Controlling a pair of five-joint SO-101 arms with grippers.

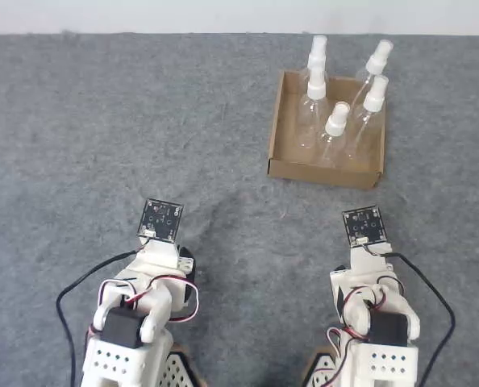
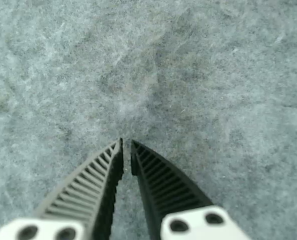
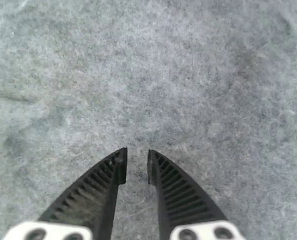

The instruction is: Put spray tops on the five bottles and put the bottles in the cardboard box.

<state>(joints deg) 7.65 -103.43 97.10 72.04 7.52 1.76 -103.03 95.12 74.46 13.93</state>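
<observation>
The left gripper (image 2: 126, 146) has its two black ribbed fingers (image 2: 96, 185) drawn together until only a thin slit remains at the tips, and it has hold of nothing. Beneath it lies the grey felt-covered table (image 2: 198, 70). The right gripper (image 3: 137, 162) is nearly closed as well (its slit is a little wider than the left one's), with bare felt showing between the tips and nothing held.

In the high view, both arms sit folded back at the near edge of the table. The white left arm (image 1: 139, 310) is on the left and the white right arm (image 1: 374, 316) on the right. They stand well apart from each other. Each carries a small square black camera board (image 1: 160, 220) at its forward end, and black cables (image 1: 66, 298) loop out from the arms' sides.

Farther out, ahead of the right arm and well apart from both grippers, stands the shallow brown cardboard box (image 1: 320, 172). All five clear plastic bottles (image 1: 333, 139) stand upright inside it, crowded together. Each bottle is fitted with a white spray top (image 1: 316, 82). Two bottles are at the far wall, two are in the middle, and one is nearest the front wall.
</observation>
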